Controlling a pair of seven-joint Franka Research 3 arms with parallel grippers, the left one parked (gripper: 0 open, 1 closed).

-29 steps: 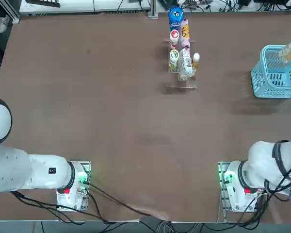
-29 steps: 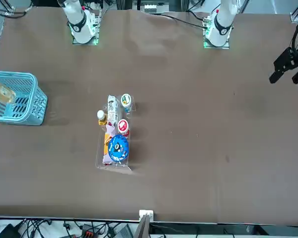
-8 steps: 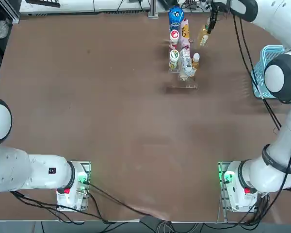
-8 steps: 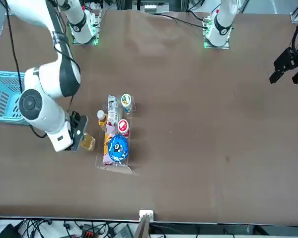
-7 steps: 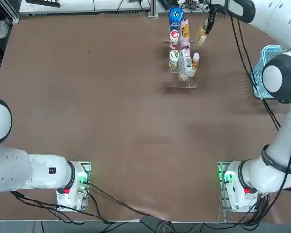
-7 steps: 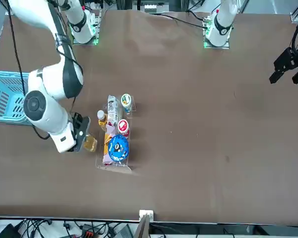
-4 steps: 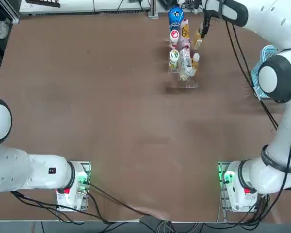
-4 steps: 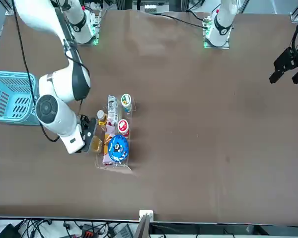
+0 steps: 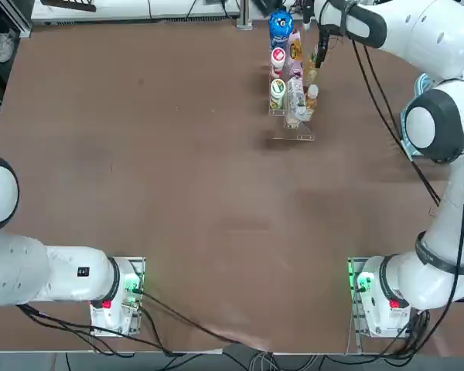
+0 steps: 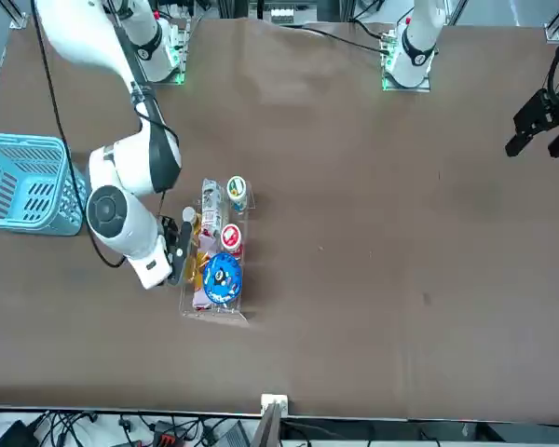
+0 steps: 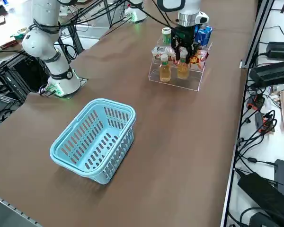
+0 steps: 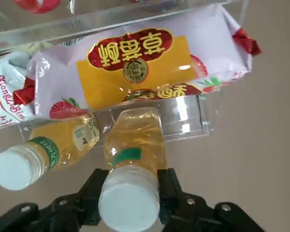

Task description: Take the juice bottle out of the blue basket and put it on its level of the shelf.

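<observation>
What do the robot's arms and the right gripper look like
The right arm is glossy white, built of rounded segments with grey circular joint caps, and a black cable runs along it. Its base glows green with a red mark. The right gripper is black, with two angular fingers. The left arm is white too.

My workplace is a robotics laboratory. The work surface is a wide brown flat table (image 9: 178, 178), and my two white arm bases with green indicator lights (image 9: 371, 290) are bolted along one edge of it. Black cable bundles (image 9: 178, 328) trail off that same edge. Beyond the table's far edge, more cables and black equipment (image 9: 348, 8) are visible. Beside the table, black power adapters and cords on a white floor (image 11: 267, 71) run along its side, with black metal frame legs (image 11: 68, 28) near the bases.
</observation>
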